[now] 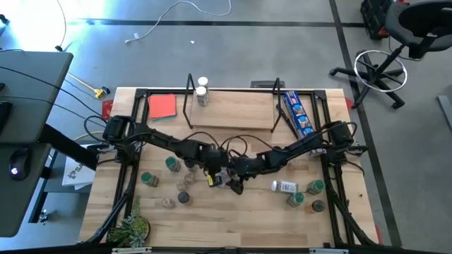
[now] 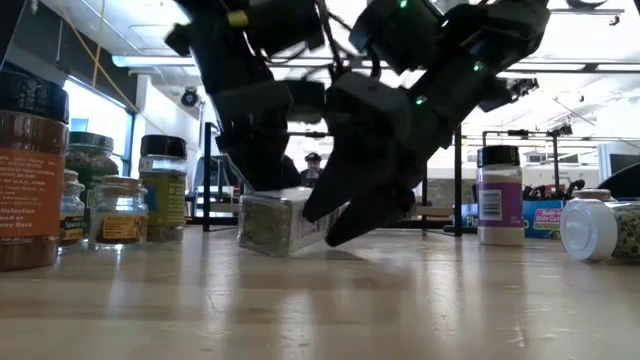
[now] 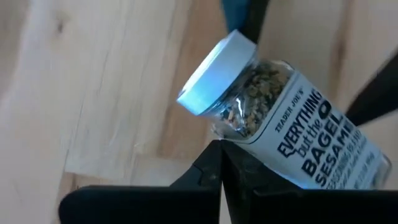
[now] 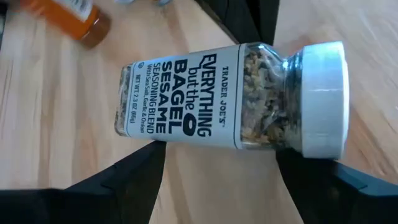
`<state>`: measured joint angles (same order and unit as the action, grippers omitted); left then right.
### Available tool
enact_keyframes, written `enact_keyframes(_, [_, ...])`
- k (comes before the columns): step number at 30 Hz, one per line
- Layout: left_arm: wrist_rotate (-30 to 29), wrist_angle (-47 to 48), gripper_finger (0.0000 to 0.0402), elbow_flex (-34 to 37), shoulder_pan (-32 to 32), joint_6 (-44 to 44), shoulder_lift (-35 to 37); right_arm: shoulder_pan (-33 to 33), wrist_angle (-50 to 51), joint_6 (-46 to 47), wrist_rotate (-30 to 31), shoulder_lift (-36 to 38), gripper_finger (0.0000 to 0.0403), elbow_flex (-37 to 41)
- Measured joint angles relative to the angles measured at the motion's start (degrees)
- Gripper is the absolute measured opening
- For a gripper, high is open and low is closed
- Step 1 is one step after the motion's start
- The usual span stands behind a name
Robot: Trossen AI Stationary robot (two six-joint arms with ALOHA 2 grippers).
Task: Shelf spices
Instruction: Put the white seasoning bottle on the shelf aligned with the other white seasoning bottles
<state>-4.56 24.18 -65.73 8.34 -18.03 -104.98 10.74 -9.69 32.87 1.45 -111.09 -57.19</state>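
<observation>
A glass spice jar (image 4: 186, 99) with a white lid (image 4: 323, 99) and a bagel-sesame label lies on its side at mid-table (image 1: 221, 180), (image 2: 275, 222). My left gripper (image 3: 221, 155) is shut and comes at it from the table's left. My right gripper (image 4: 221, 155) is open and comes from the right, one finger (image 4: 143, 168) by the jar's base end and the other (image 4: 305, 180) by its lid end. The shelf (image 1: 233, 111) stands at the far edge, with two white-lidded jars (image 1: 203, 92) upright at its left end. My left gripper presses its shut fingertips (image 3: 217, 165) against the jar's side just below the neck (image 3: 239, 134). It comes slanting down from the table's left, across the jar, which lies flat on the table. My right gripper's open fingers stand along the jar's opposite side; I cannot tell whether they touch it.
Several jars stand left of the arms (image 1: 171, 164), (image 1: 149, 178), (image 1: 183, 197). Others are to the right (image 1: 314, 187), (image 1: 295, 200), one lying down (image 1: 286, 187). A red card (image 1: 162, 106) and a blue packet (image 1: 296, 113) flank the shelf. A small plant (image 1: 133, 227) sits at the near-left corner.
</observation>
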Motion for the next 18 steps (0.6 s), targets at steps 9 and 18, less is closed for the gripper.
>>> enact_keyframes(9, [-16.90, -0.10, 0.0001, -0.31, 7.25, 6.04, 3.04, 4.33, 4.98, -17.45, 14.30, 6.30, 0.0302, 0.00])
enact_keyframes(18, [-28.82, -12.04, 0.0000, 5.70, 13.24, 9.07, 2.63, 7.44, 7.19, -32.21, 24.96, 5.29, 0.0302, -0.37])
